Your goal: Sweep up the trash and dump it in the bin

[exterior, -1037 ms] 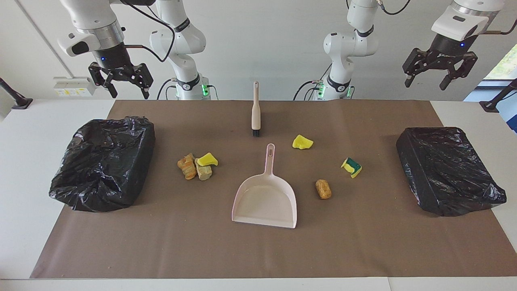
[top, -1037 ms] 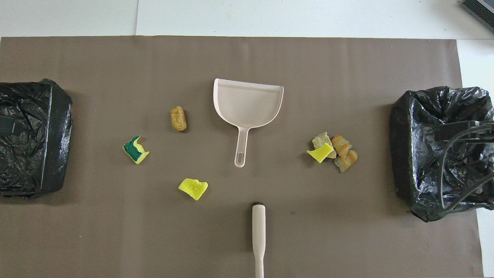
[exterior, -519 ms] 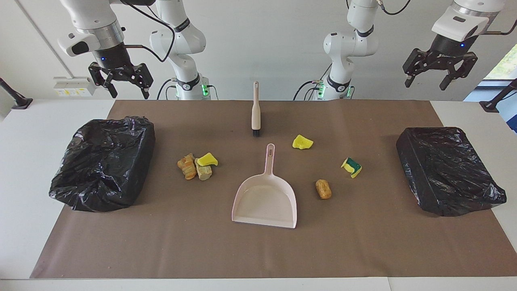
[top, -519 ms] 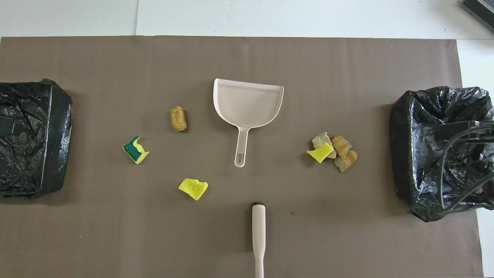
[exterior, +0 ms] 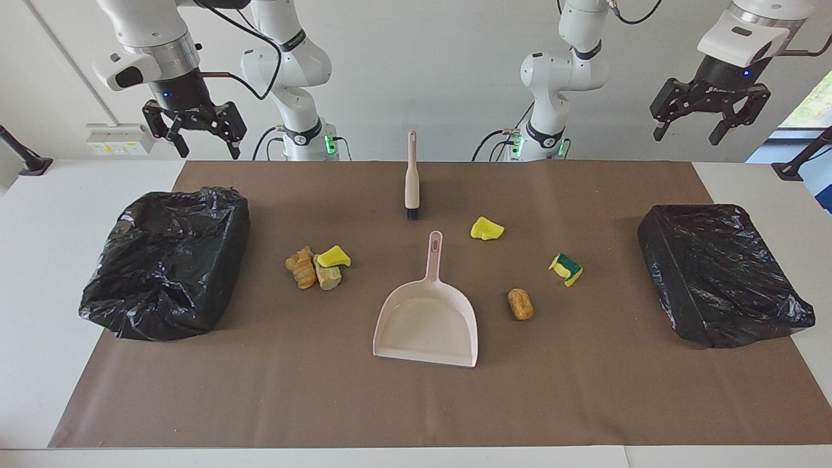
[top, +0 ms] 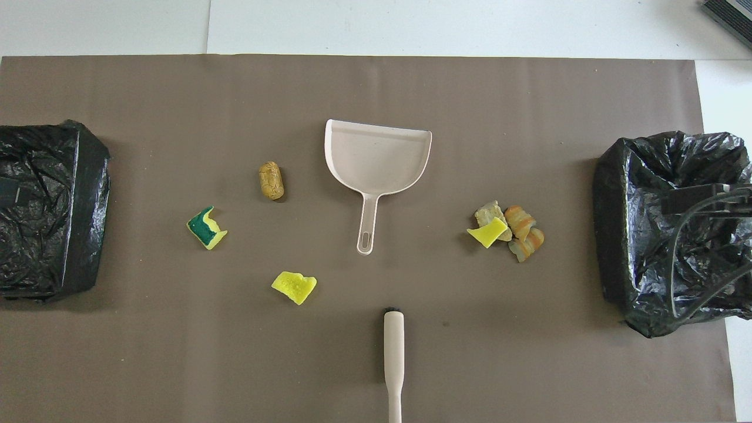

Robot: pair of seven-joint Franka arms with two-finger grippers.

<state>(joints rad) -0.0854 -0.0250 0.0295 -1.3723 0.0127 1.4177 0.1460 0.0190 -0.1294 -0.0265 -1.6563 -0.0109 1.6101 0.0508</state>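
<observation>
Nothing is swept yet: the trash [exterior: 318, 266] lies scattered on the desk [exterior: 39, 260] either side of the dustpan [exterior: 426, 322], which is empty. Both the left pincer [exterior: 691, 123] and right pincer [exterior: 194, 133] hang wide and empty above the bins [exterior: 166, 260]. A good start is probably gripping the brush [exterior: 411, 175] mid-handle and steadying the dustpan's handle before pushing scraps in.

A white counter [exterior: 45, 214] carries a large brown paper sheet [exterior: 416, 403] that covers most of its top. A plain white wall [exterior: 422, 78] rises past the counter's edge. Daylight enters through a window [exterior: 809, 107] at one corner. A small white box with yellow labels [exterior: 117, 140] sits on the wall.
</observation>
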